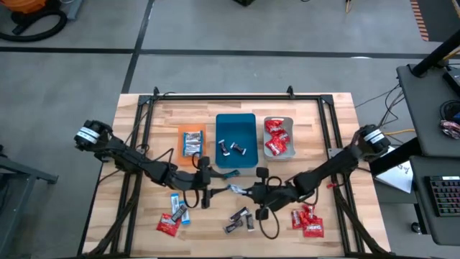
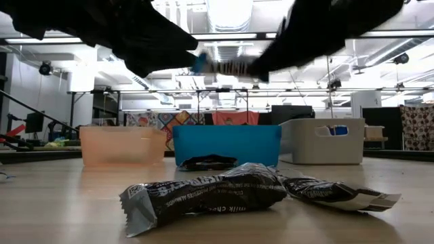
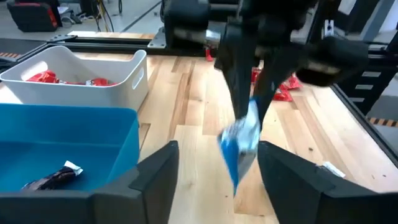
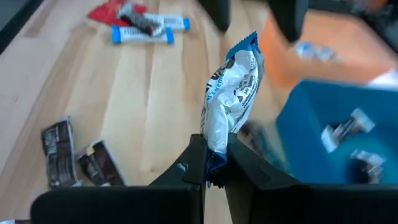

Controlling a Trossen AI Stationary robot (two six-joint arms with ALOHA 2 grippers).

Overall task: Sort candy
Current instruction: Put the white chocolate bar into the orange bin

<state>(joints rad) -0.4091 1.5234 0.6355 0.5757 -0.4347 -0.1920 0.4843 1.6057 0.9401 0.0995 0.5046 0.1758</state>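
Right gripper [image 4: 214,163]: pinched on blue-and-white candy [image 4: 231,93], held by one crimped end.
Left gripper [image 3: 214,165]: spread wide, facing it.
Handling: light, crinkly, slippery; best pinched at the seam.

Three trays are sitting in a row toward the far side of the table [image 1: 338,129]: left tray [image 1: 191,144], middle tray [image 1: 236,124], right tray [image 1: 279,121], each holding some candy. The two arms are meeting just in front of the middle tray, with the right gripper [image 4: 213,163] pinching a candy [image 4: 231,93] and the left gripper [image 3: 217,163] spread open facing it. Loose candies are lying nearer the front: a cluster front-left [image 1: 173,214], some front-center [image 1: 240,219], more front-right [image 1: 309,221].
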